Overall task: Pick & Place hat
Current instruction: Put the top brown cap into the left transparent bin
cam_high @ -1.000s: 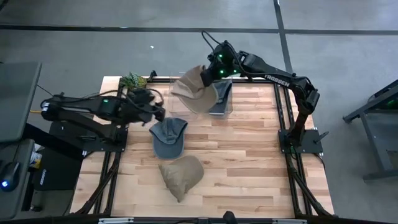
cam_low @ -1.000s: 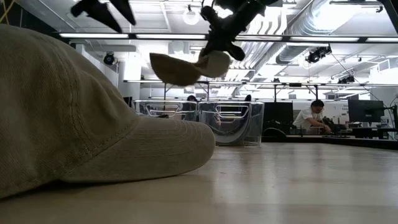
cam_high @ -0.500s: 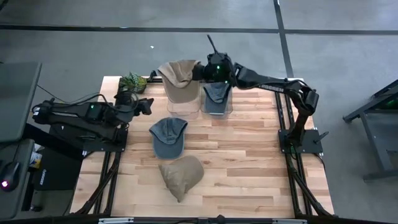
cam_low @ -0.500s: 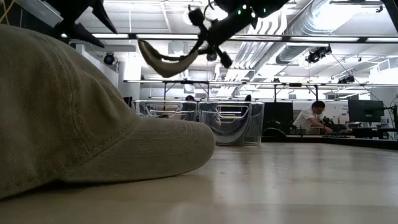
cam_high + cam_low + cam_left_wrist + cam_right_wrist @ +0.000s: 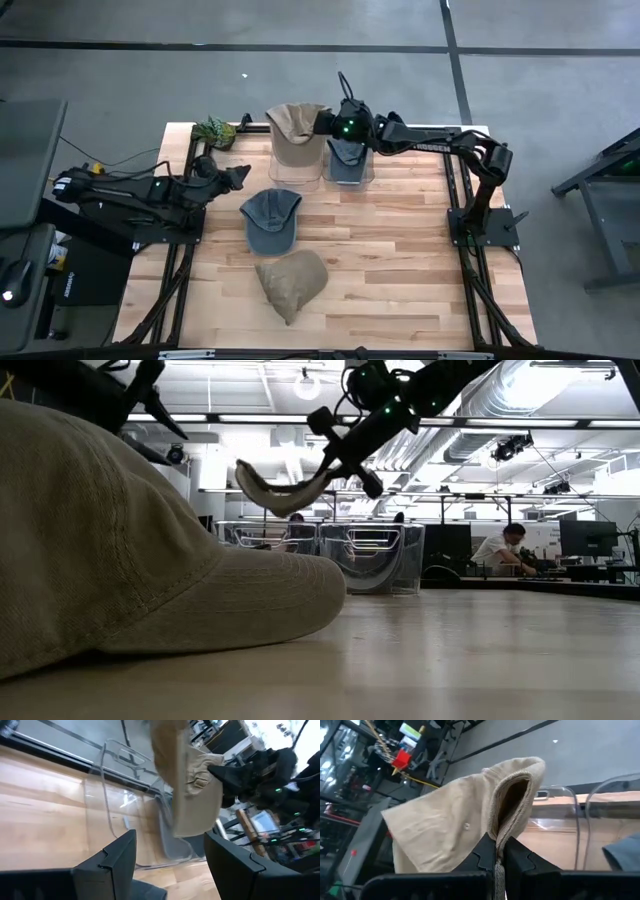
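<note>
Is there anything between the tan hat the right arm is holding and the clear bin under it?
Nothing visible. The right gripper, jaws shut on the tan hat, holds it directly over the empty clear bin. The neighbouring bin already holds a blue hat, and the left gripper waits aside.

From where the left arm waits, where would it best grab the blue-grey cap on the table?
Probably the blue-grey cap by its brim, coming from above: the flat brim lies toward the table's front edge, thin enough to pinch, while the rounded crown would slip. The left pincer hovers open beside it.
</note>
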Controlling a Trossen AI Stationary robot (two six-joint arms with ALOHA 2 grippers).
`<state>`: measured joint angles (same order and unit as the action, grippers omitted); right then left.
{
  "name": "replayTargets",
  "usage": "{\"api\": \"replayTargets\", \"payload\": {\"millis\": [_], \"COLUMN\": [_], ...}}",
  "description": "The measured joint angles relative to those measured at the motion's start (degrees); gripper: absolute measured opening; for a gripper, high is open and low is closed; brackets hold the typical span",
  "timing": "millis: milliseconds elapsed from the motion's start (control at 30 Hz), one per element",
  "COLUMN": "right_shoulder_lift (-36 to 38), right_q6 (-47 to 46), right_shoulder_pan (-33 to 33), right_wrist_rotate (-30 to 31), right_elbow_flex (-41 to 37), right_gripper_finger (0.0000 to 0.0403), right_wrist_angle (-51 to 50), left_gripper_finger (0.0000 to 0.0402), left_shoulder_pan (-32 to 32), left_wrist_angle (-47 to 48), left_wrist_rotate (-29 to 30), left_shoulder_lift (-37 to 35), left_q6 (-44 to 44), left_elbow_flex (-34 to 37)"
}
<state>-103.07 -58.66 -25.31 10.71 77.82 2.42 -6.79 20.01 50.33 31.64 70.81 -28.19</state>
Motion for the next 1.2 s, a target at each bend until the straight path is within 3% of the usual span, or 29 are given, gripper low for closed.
{"api": "replayTargets", "payload": {"millis": [367,633,1200], "right_shoulder_lift": [-2.0,-6.3,-7.0], "right_q6": [-0.7,-4.4,-5.8], "right_shoulder_pan": [2.0,2.1,2.1], "right_wrist_rotate": [3.6,2.6,2.7], "right_elbow_flex": [0.0,0.0,0.1], "right_gripper_finger": [0.0005,0.0005,0.0005], "right_wrist_angle": [0.8,2.2,0.3], "left_gripper_finger": [0.0213,0.0213,0.0213], "left_shoulder_pan": [0.0,0.0,0.0], "left_wrist_angle": [-3.3,-3.6,-3.6], "left_wrist_rotate": [0.4,0.4,0.4], "left_shoulder_lift": [-0.4,-2.6,-5.7], "left_q6": [0.0,0.0,0.0], "left_elbow_flex": [2.7,2.7,2.7]}}
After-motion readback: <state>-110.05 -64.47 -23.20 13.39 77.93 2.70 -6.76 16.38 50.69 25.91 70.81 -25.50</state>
